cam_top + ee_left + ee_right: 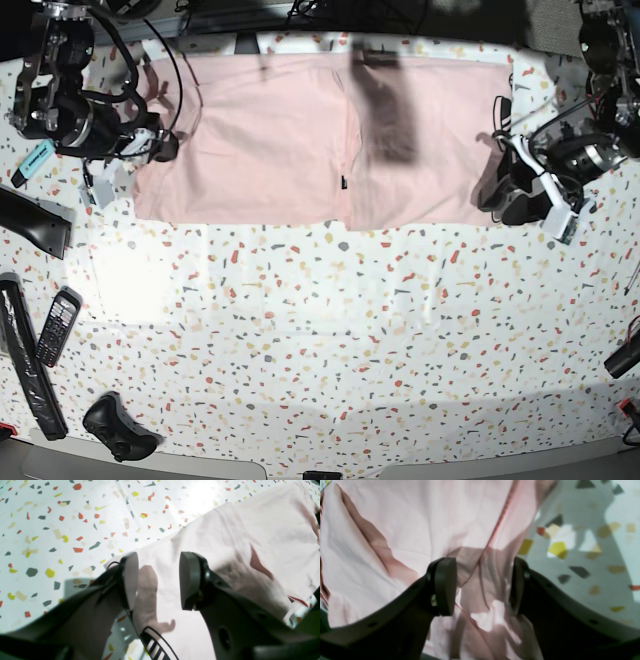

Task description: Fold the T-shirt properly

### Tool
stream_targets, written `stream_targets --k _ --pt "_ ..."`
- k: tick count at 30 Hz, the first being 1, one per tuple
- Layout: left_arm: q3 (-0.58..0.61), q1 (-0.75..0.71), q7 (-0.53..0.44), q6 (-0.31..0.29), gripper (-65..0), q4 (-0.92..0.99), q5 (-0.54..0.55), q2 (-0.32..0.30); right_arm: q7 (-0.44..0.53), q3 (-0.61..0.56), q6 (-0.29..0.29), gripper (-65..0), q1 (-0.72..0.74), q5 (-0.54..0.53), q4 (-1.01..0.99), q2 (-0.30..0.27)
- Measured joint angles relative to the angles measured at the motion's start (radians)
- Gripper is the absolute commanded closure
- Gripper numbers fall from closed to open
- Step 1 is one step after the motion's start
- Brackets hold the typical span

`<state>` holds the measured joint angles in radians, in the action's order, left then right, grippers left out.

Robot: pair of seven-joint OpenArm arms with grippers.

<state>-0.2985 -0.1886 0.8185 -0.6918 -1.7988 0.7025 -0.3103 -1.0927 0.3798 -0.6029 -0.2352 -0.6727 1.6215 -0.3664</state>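
Base view shows the T-shirt (320, 140) spread as a wide pale pink band along the far edge of the table (330, 340), plain side up, its near hem running almost straight from side to side. The cloth looks like soft matte cotton with a faint vertical crease near the middle and a broad dark shadow falling across its upper centre. The tabletop is white and glossy, flecked with small angular chips of orange, yellow and grey.

The left gripper (505, 200) sits at the shirt's end on that view's right, its dark arm angled in from the table's edge. From the left wrist view, the left gripper's (158, 580) two flat, rounded black pads stand well apart, with pink fabric lying between and beneath them; nothing is pinched. A bit of black lettering shows on the cloth at the bottom of that frame.

The right gripper (158, 145) is at the opposite end of the shirt, its arm reaching in from the far corner. In the right wrist view its (483, 585) pads are also spread wide, straddling a rumpled, shadowed fold with a stitched seam running through it; whether the pads touch the cloth I cannot tell.

A black remote (57, 325) and a dark game controller (118, 428) lie near the table's near corner on that side.
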Motion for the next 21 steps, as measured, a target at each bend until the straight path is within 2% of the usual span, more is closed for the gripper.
stream_targets --k 8,13,17,18,21 --pt "0.000 0.000 0.000 0.000 -25.8 0.000 0.000 0.000 0.034 -0.111 0.035 -30.5 0.005 0.000 0.005 -0.007" --pt "0.000 0.000 0.000 0.000 -25.8 0.000 0.000 0.000 0.042 -0.160 0.038 -19.5 0.008 -0.004 0.005 -0.005" --pt "0.000 0.000 0.001 0.000 -25.8 0.000 0.000 0.000 0.034 -0.165 0.039 -1.8 0.007 -0.008 0.005 -0.003" --pt "0.000 0.000 0.011 0.000 -25.8 0.000 0.000 0.000 0.035 -0.165 0.039 0.0 0.005 -0.011 0.005 -0.002" --pt "0.000 -0.002 0.024 0.000 -25.8 0.000 -0.006 0.000 0.039 -0.164 0.039 0.0 0.005 -0.010 0.005 -0.002"
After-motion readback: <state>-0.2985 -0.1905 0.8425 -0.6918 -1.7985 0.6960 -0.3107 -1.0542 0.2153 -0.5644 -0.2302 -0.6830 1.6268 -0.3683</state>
